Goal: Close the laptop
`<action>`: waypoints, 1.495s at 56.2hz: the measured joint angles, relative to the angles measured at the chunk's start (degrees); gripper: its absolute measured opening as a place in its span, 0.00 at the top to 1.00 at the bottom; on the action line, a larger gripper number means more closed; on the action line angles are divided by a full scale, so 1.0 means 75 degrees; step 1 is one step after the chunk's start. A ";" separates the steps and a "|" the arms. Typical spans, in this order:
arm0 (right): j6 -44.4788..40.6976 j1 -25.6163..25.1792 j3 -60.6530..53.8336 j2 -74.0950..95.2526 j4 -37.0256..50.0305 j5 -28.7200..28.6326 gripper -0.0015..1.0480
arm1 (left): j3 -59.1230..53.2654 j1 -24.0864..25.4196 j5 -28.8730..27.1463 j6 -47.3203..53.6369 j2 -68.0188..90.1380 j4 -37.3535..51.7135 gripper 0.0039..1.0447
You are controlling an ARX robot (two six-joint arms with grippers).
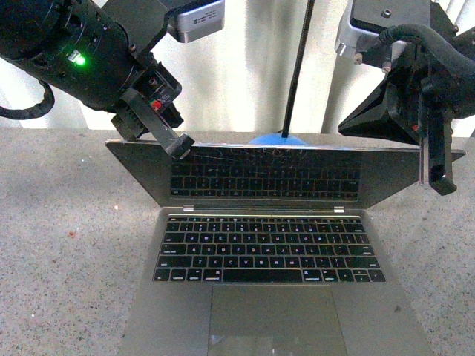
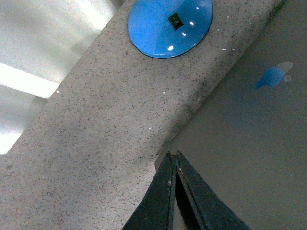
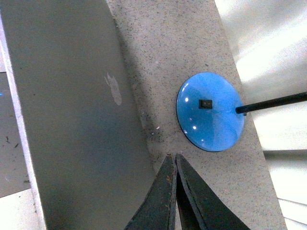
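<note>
Centrally, the laptop (image 1: 267, 252) sits at the near edge of the tabletop (image 1: 59, 245), its lid leaning forward over the keys, hinge toward the far edge; the left gripper (image 2: 171, 160) and right gripper (image 3: 174, 160) each have fingers pressed together, holding nothing, tips just behind the lid's top corners; uneven pushing could, I judge, twist the thin lid, or a tip could slip over the rim and scrape the dark screen; only an apple logo (image 3: 113, 89) marks the lid; key legends are too small to read; the blue lamp base (image 3: 211, 111) bears no writing.
</note>
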 joint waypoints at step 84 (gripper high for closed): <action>-0.0449 0.0239 -0.0452 0.0271 -0.0274 0.0085 0.97 | -0.0831 -0.0280 0.0391 -0.0411 0.0160 0.0568 0.97</action>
